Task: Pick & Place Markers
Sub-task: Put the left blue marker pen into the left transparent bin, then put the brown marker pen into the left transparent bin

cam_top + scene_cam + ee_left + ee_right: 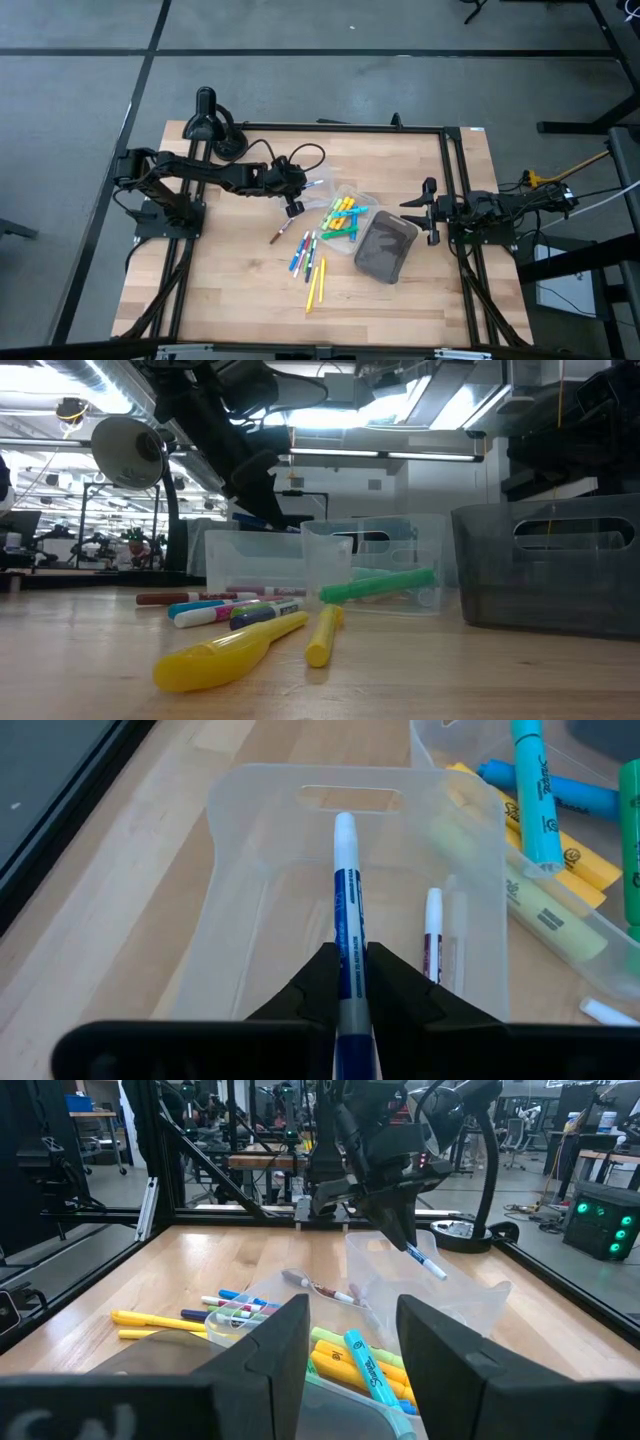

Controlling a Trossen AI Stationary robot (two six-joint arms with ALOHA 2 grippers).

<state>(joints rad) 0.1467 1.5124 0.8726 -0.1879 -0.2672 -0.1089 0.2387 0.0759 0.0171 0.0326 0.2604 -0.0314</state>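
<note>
**Blue marker held above clear tray: release risk noted**

The left pincer is clenched on a blue marker, gripping its barrel low down, with the white-capped end projecting well ahead of the fingertips. It hangs above a clear tray; directly below and just beside the held marker, one dark red marker lies on the tray floor.

Risks, as judged. The grip sits near one end of a thin, smooth, round barrel, so the marker could pivot or slip between the fingers. If released from height it may bounce on the hard plastic or roll; if released off-centre it could strike the tray's thin wall and fall outside. The tray looks light and could shift if nudged.

Outward from the pincer: a neighbouring clear tray holds chunky highlighters, yellow, green and teal, with blunt caps and a glossy finish. Beyond it stands a dark grey bin, rigid and translucent-walled. Loose markers remain on the table, a pale, smooth wood-block surface; a brown marker lies nearer the pincer, apart from them. These slim cylinders will roll readily.

The right pincer waits partly open and empty, past the bin.
</note>
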